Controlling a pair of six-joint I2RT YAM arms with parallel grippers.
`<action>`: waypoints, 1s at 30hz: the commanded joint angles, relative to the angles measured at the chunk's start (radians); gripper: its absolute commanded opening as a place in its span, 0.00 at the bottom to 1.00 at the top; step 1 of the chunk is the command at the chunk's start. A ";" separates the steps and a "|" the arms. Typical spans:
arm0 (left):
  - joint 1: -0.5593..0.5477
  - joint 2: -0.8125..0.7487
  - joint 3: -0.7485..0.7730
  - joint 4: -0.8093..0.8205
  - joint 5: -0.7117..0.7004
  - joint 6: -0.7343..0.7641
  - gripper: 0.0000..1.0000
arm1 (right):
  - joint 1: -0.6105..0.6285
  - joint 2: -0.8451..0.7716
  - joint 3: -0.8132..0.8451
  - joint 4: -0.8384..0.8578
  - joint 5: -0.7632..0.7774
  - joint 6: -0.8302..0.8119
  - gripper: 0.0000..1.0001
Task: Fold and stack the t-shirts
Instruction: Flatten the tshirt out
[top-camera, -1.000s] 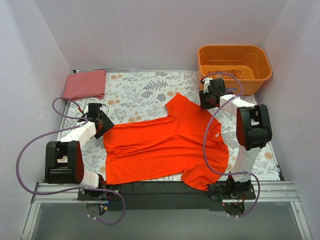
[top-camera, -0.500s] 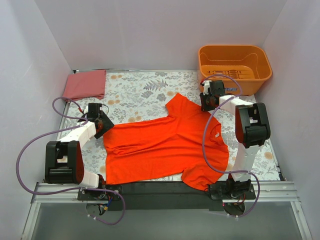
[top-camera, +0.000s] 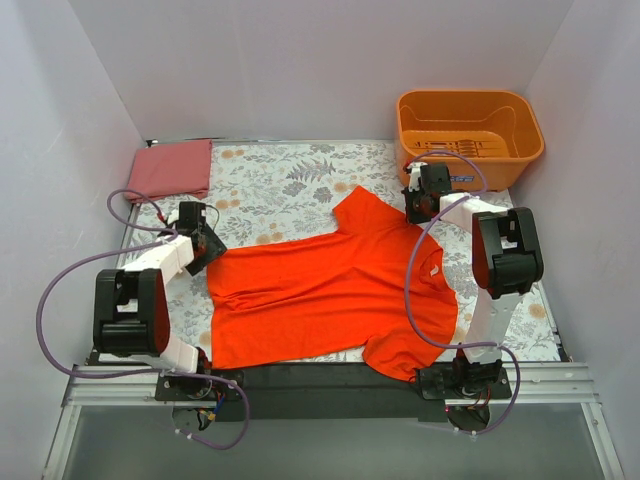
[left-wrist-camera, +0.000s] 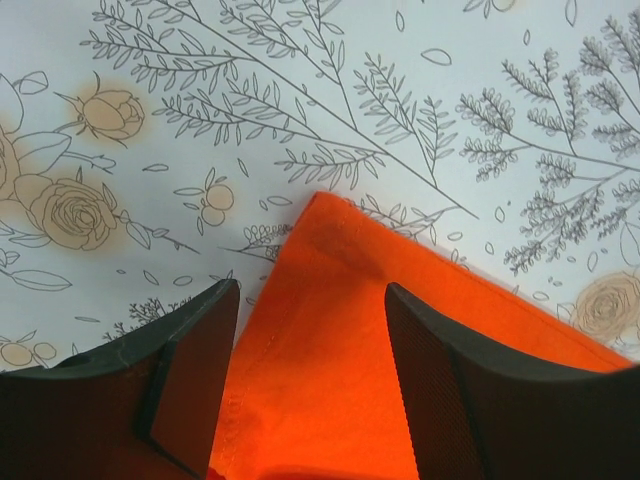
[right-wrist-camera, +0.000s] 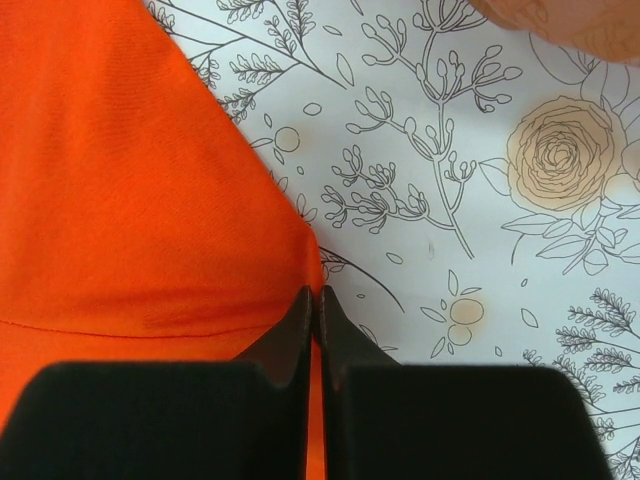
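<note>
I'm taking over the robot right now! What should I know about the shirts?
Left gripper: open, jaws either side of a hem corner of the orange shirt, not closed.
Right gripper: shut at the far sleeve edge; whether cloth is pinched is unclear.
Orange shirt: flat on the table, unfolded.
Pink shirt: folded, far left corner.
To do: fold the orange shirt, stack it with the pink one.

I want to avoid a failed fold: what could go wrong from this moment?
1. The right pincer is shut on only the very edge of the orange t-shirt; the cloth may slip out when lifted.
2. The left pincer is open around another corner, gripping nothing; lifting one side alone could bunch the shirt.
</note>
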 joint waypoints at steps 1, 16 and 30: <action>0.002 0.028 0.058 -0.017 -0.065 0.002 0.56 | -0.006 -0.028 -0.035 -0.008 0.020 0.023 0.01; 0.038 0.151 0.121 -0.026 0.047 0.051 0.43 | -0.011 -0.057 -0.044 0.001 0.000 0.040 0.01; 0.035 0.235 0.137 -0.067 0.096 0.068 0.29 | -0.009 -0.087 -0.069 0.007 -0.017 0.048 0.01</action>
